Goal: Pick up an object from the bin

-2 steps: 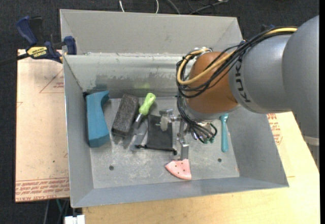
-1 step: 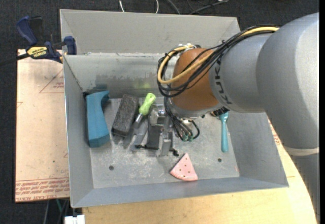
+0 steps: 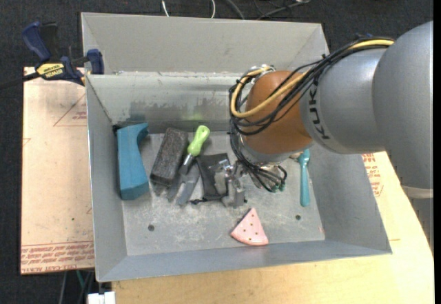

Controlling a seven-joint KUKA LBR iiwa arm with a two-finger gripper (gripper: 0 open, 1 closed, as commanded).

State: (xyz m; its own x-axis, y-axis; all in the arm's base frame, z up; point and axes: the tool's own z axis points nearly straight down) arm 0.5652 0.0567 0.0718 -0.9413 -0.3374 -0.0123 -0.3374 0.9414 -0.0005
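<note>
My gripper (image 3: 231, 185) reaches down into the middle of the bin, under the arm's orange cover. Its metal fingers stand among dark flat pieces (image 3: 209, 180) lying on the bin floor. Just left of it lies a tool with a light green handle (image 3: 198, 140) and a grey blade. A pink wedge shaped like a watermelon slice (image 3: 249, 229) lies in front of the gripper, near the bin's front wall. To its right lies a teal utensil (image 3: 304, 178).
A dark grey block (image 3: 167, 155) and a blue handle-shaped foam piece (image 3: 131, 160) lie at the bin's left. The arm and its cables cover the bin's back right part.
</note>
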